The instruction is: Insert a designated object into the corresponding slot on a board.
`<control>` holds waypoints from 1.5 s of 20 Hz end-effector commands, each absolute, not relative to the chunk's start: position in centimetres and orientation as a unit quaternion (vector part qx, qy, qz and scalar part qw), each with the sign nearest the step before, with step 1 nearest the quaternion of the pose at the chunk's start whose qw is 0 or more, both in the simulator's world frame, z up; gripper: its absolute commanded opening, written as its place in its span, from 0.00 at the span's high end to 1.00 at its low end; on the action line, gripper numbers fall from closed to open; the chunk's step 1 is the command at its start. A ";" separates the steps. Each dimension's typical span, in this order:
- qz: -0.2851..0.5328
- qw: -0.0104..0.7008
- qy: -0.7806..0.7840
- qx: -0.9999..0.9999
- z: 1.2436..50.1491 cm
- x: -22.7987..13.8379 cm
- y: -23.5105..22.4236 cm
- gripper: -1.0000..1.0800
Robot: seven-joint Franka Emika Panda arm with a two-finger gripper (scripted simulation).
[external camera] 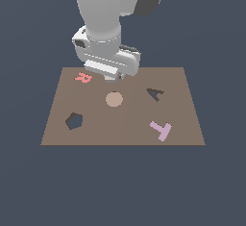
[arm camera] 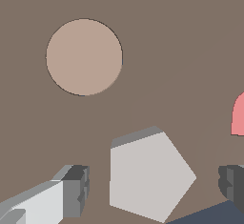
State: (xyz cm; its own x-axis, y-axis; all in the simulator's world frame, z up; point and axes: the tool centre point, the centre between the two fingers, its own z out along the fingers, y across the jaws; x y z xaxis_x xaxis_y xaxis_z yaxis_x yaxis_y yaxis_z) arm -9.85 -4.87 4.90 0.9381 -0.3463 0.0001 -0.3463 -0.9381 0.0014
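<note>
Exterior view: my arm (external camera: 115, 8) cut off by upper edge. My wrist hides far middle strip of board (external camera: 122, 124). My fingers (external camera: 111, 77) mostly hidden under my hand body; gap unreadable there. Pentagon block partly visible just below my hand in this view.

Wrist view: pink R (arm camera: 238, 116) cut by frame edge, only rounded sliver showing. One finger pad cropped at edge. Pale pentagon block (arm camera: 147, 175) whole near frame edge. Slot (external camera: 74, 120) outside this frame.

Flat, even simulator lighting, sharp and free of glare or blur, with only a faint soft shadow on the board (external camera: 123, 124) under the arm.
</note>
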 end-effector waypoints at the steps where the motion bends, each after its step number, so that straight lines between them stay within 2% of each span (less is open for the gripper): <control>1: 0.000 0.001 -0.176 0.984 4.4 -9.9 -4.9 0.04; 8: 0.000 0.000 -0.178 0.984 3.0 -10.0 -4.8 0.04; 9: 0.000 0.000 -0.178 0.984 3.0 -10.0 -4.8 1.00; 22: 0.000 0.000 -0.179 0.984 3.1 -9.9 -4.8 1.00; 30: 0.000 0.000 -0.215 0.977 3.2 -8.1 -5.0 1.00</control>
